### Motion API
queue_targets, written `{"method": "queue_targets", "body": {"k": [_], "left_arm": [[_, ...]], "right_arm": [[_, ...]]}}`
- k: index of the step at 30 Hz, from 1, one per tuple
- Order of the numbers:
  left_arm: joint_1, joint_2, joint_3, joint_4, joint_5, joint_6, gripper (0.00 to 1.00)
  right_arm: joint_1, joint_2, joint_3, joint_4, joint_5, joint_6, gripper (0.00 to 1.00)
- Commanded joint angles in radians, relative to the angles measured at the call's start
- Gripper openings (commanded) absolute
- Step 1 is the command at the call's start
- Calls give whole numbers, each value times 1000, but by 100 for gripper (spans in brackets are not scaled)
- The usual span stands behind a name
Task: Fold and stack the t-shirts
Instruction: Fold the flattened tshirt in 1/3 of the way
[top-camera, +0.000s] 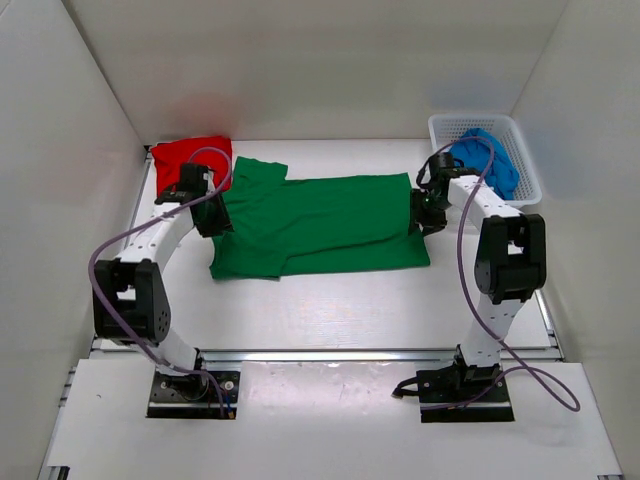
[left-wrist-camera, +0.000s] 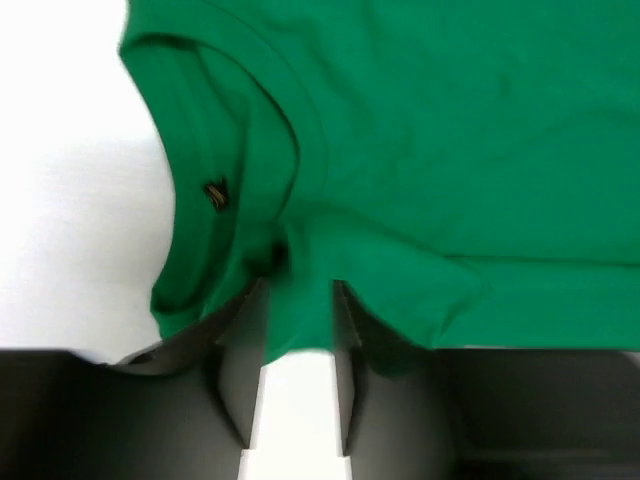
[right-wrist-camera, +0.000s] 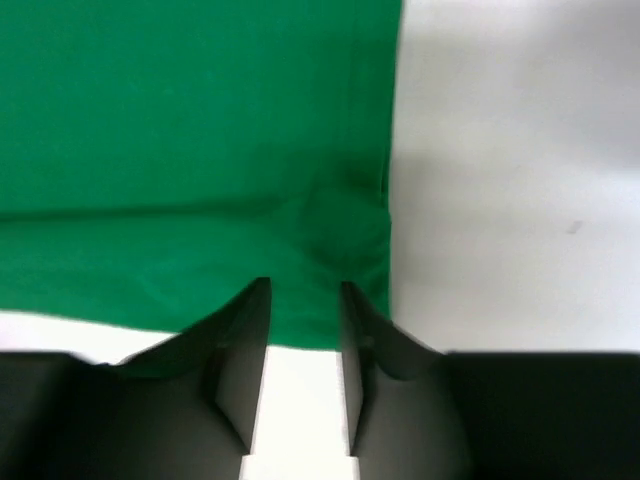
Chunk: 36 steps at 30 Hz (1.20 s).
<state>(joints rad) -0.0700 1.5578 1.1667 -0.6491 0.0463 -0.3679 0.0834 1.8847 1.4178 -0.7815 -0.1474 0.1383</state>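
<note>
Left tool (left-wrist-camera: 298, 292) stands narrowly parted, gripping nothing, tips at the collar end of the green t-shirt (left-wrist-camera: 450, 150); right tool (right-wrist-camera: 305, 290) likewise at its hem; the shirt's long axis runs tool to tool across the bench (top-camera: 330, 310).

From above, the left gripper (top-camera: 213, 217) covers the green shirt's (top-camera: 330, 225) collar end and the red shirt's (top-camera: 190, 152) near edge; the right arm (top-camera: 468, 195) hides part of the blue shirt (top-camera: 502, 172) in the basket (top-camera: 470, 120); both wrist views crop the green shirt; its collar label (left-wrist-camera: 215, 192) is too small to read.
</note>
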Motion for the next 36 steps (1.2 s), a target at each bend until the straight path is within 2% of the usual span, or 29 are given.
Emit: {"method": "queue_targets", "body": {"k": [1, 5, 7, 8, 9, 12, 18, 22, 24, 28, 33, 35, 36], "left_arm": [[27, 21, 74, 83, -7, -26, 46], [16, 18, 94, 109, -5, -51, 49], [-4, 25, 93, 121, -5, -51, 47], [-11, 33, 77, 124, -6, -54, 46], [-30, 41, 62, 152, -3, -54, 39], [-85, 111, 11, 190, -6, -65, 22], [-168, 274, 4, 177, -40, -48, 7], [-188, 257, -83, 161, -22, -52, 5], [-191, 207, -168, 148, 6, -52, 4], [-232, 91, -300, 105, -34, -57, 4], [-258, -118, -456, 55, -22, -75, 3], [-251, -204, -487, 46, 0, -92, 5], [-235, -253, -490, 37, 12, -89, 11]], "right_arm": [[12, -9, 95, 25, 57, -8, 39], [45, -67, 61, 90, 83, -2, 44], [67, -78, 29, 116, 66, 3, 39], [73, -72, 21, 125, 49, 12, 32], [91, -59, 17, 136, 40, 7, 27], [130, -36, -32, 186, 13, 24, 0], [184, 1, -157, 264, -18, 84, 0], [199, -47, -291, 277, -20, 122, 0], [202, -88, -344, 277, -20, 127, 0], [223, -194, -488, 277, -29, 159, 0], [242, -343, -638, 234, -38, 201, 0], [265, -416, -674, 208, -37, 224, 0], [271, -442, -692, 190, -35, 237, 0]]}}
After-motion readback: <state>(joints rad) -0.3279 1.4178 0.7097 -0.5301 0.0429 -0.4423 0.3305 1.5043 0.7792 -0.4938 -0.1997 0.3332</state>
